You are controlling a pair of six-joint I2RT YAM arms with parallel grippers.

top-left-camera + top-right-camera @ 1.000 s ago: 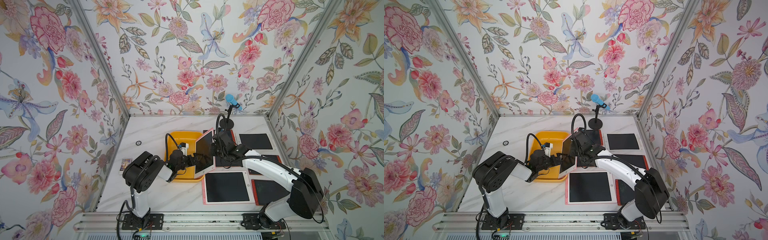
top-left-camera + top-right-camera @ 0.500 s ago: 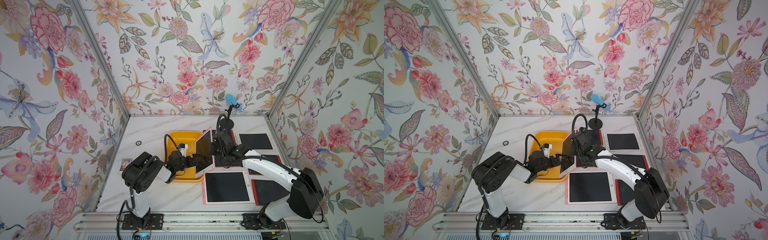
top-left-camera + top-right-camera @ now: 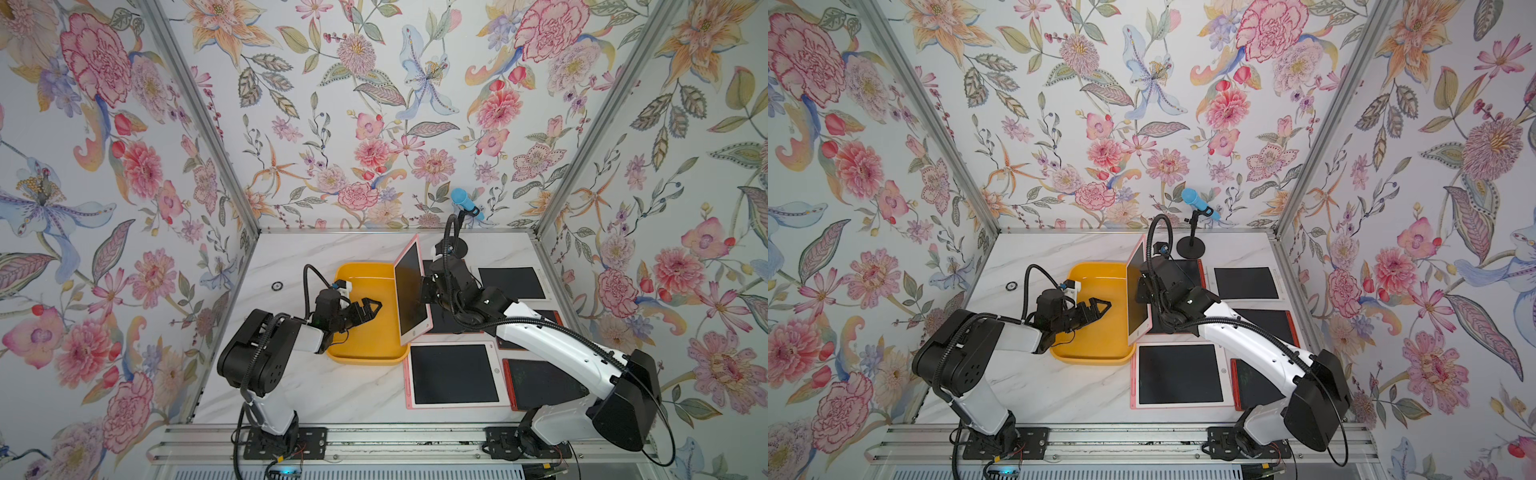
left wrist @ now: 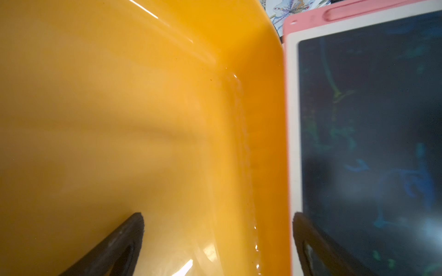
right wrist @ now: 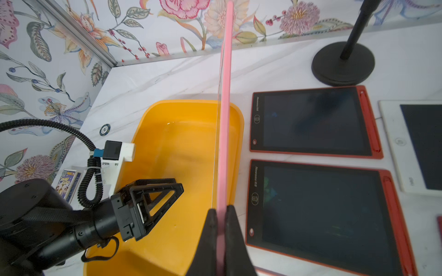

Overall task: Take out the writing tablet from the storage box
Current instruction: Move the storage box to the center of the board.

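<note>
While R gripper (image 5: 221, 213) pinches pink writing tablet (image 3: 410, 291) upright on edge at storage box (image 3: 374, 357) right side, L gripper (image 3: 373, 308) spread wide inside box, holding nothing.

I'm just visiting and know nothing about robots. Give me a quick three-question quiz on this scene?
1. True or false: the left gripper is open and empty over the yellow tray.
2. What holds the pink tablet? A) left gripper B) right gripper C) nothing
3. Is that tablet lying flat or standing on edge?
Key: 1 true; 2 B; 3 on edge.
</note>
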